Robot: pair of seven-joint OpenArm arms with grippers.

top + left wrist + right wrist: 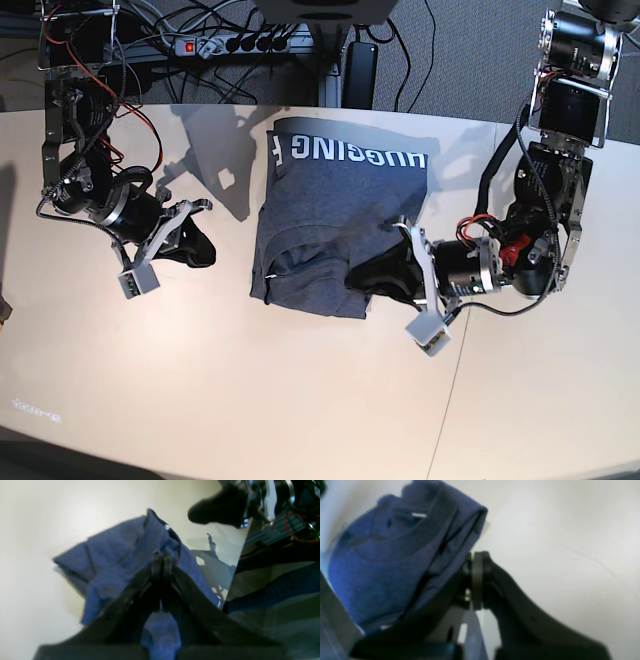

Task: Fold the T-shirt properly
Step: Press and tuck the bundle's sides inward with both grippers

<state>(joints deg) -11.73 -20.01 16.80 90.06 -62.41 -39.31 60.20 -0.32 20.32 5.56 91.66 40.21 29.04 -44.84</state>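
The dark heather-grey T-shirt [330, 200] lies partly folded at the table's centre, with white block lettering along its far edge. My left gripper [362, 282] is above the shirt's near right corner. In the left wrist view its fingertips [161, 560] are closed and empty, with the shirt beneath them. My right gripper [200, 250] is above the table left of the shirt, apart from it. In the right wrist view its jaws [476, 555] are pressed together and empty, with the shirt [382, 562] just ahead of them.
The beige table [300, 400] has a seam [450, 400] running toward its near right. A power strip and cables [230, 42] lie beyond the far edge. The right gripper also shows in the left wrist view [217, 507].
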